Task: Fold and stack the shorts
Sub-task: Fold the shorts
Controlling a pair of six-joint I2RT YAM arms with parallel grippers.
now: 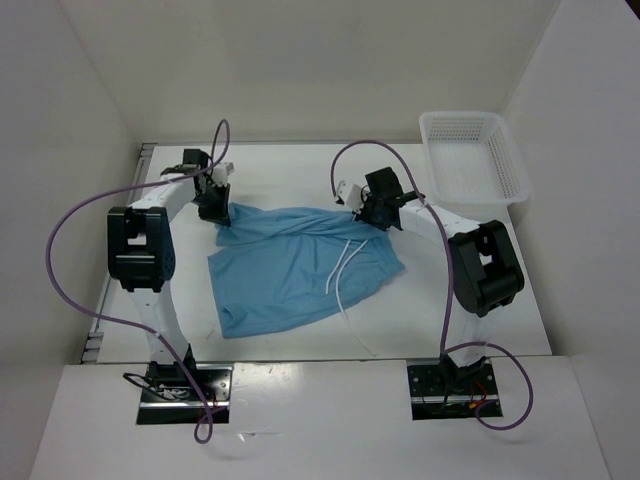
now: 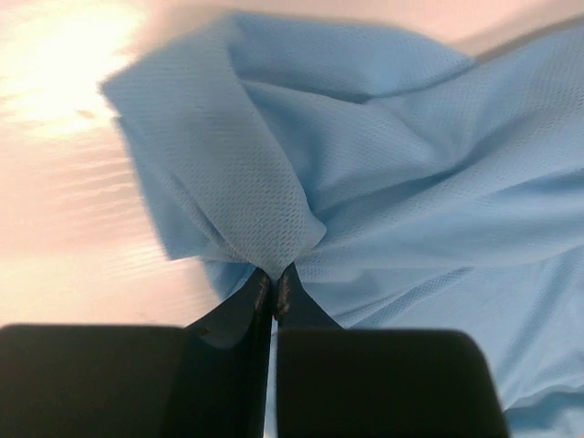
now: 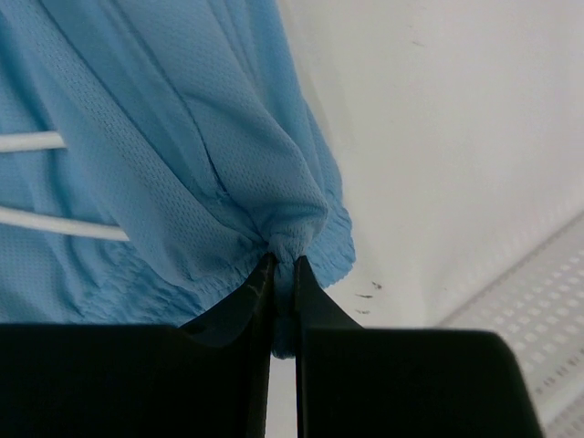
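The shorts (image 1: 290, 265) lie spread, somewhat rumpled, in the middle of the worktop (image 1: 480, 300), with the white drawstring (image 1: 340, 275) trailing off toward 5 o'clock. The left gripper (image 1: 213, 207) sits at the cloth's 10 o'clock corner. In its wrist view the fingers are pressed together on a small peak of blue mesh, with no gap showing between them. The right gripper (image 1: 372, 215) is at the 1 o'clock edge, jaws narrow and pinched on the gathered waistband (image 3: 333, 246). The white mesh basket (image 1: 472, 155) stands well apart at 2 o'clock.

Both far corners look secured, so the step in hand appears to be the first fold. To do it well, both arms should rise together and level, so the far edge stays stretched between them rather than sagging in the middle. They should then carry that edge toward 6 o'clock and lay it along the near hem. Each bite takes only a little cloth, so a slow, even lift is safer than a quick pull. The drawstring could get caught under the fold and leave a ridge. It would be neater to let it drop inside the fold.
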